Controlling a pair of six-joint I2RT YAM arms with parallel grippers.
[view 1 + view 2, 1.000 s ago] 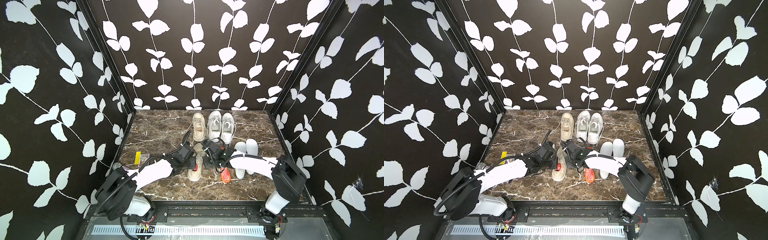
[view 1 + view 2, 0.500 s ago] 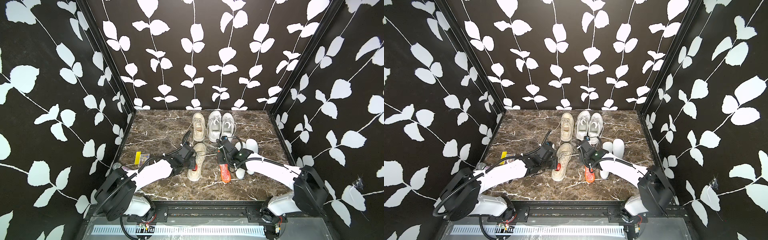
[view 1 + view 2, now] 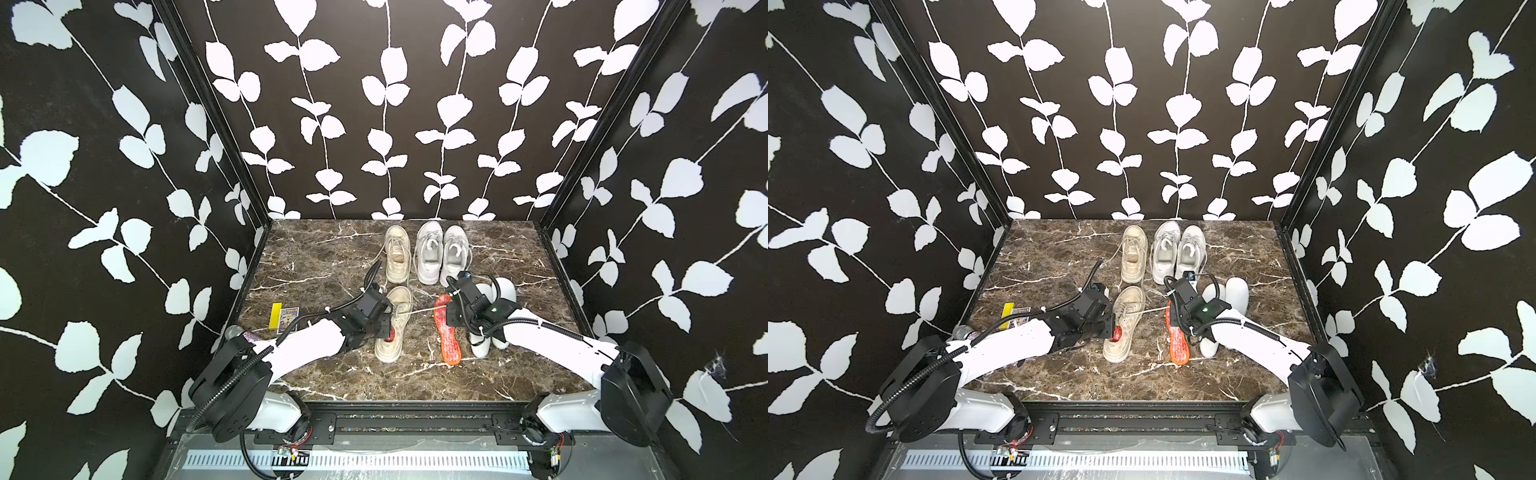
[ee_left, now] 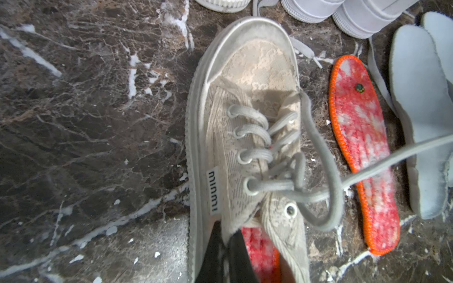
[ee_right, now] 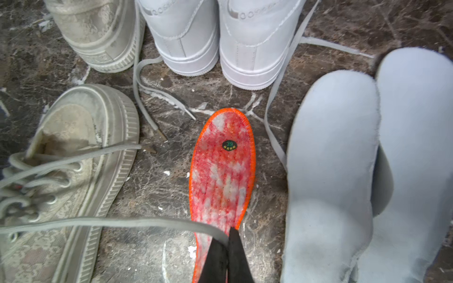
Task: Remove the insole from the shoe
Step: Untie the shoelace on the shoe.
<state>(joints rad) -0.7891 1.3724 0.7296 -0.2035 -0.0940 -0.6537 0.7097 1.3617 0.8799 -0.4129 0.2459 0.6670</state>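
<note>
One orange-edged red woven insole (image 3: pixel 448 330) lies flat on brown marble tabletop (image 3: pixel 324 266), just beside beige lace sneaker (image 3: pixel 392 322); second red insole (image 4: pixel 259 247) sits inside its heel. My left arm (image 3: pixel 307 345) and right arm (image 3: pixel 552 340) reach low, flanking the sneaker. My left gripper (image 4: pixel 225 232) clamped on its collar; right gripper (image 5: pixel 224 236) pinched shut on its taut grey lace (image 5: pixel 122 221).

The shoe (image 3: pixel 394 328) is an old beige sneaker with a lacy top and grey laces. It stands flat on its sole on the table (image 3: pixel 324 257), with its toe pointing to the far end. A red insole (image 4: pixel 261 247) shows inside its heel opening. One lace (image 5: pixel 117 221) is stretched tight out to the side. It crosses over a matching insole (image 3: pixel 448 332), red with an orange edge, which lies flat just beside the shoe.
</note>
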